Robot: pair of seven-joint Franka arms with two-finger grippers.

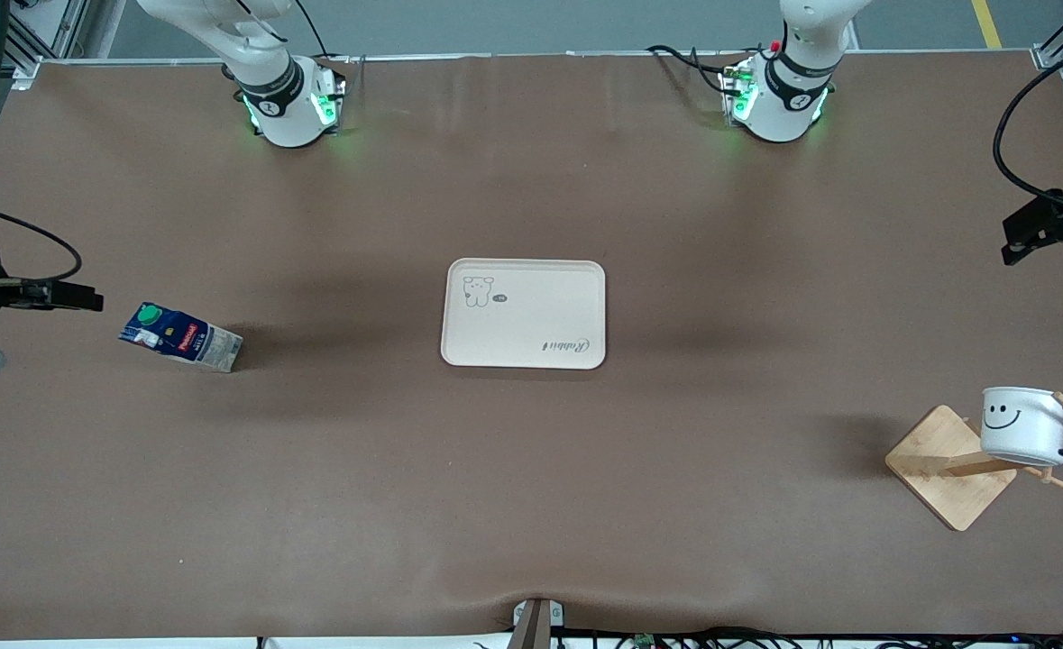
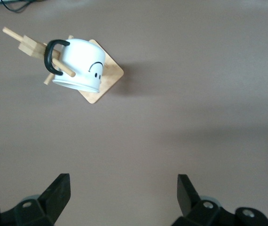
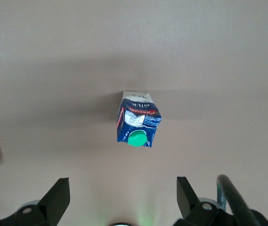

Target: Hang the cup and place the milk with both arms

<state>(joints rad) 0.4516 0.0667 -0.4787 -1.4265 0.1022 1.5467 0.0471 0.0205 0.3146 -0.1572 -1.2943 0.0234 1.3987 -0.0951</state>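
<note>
We see even, soft overhead light on the desk [image 1: 531, 469], with faint blurred shadows beside the tray [image 1: 524, 314], milk [image 1: 181, 337] and cup [image 1: 1023, 424]. Green base lights glow. Wrist views look slightly soft, without glare.

One mug [image 1: 1023, 425]; one milk carton [image 1: 180, 337]; one tray [image 1: 524, 314]; one wooden rack [image 1: 953, 465]; two robot arms [image 1: 271, 86].

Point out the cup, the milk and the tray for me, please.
cup [image 1: 1018, 424]: front view, on its white side with the smiley face.
milk [image 3: 139, 117]: right wrist view, on its labelled blue side.
tray [image 1: 531, 335]: front view, on its bare inner surface.
</note>
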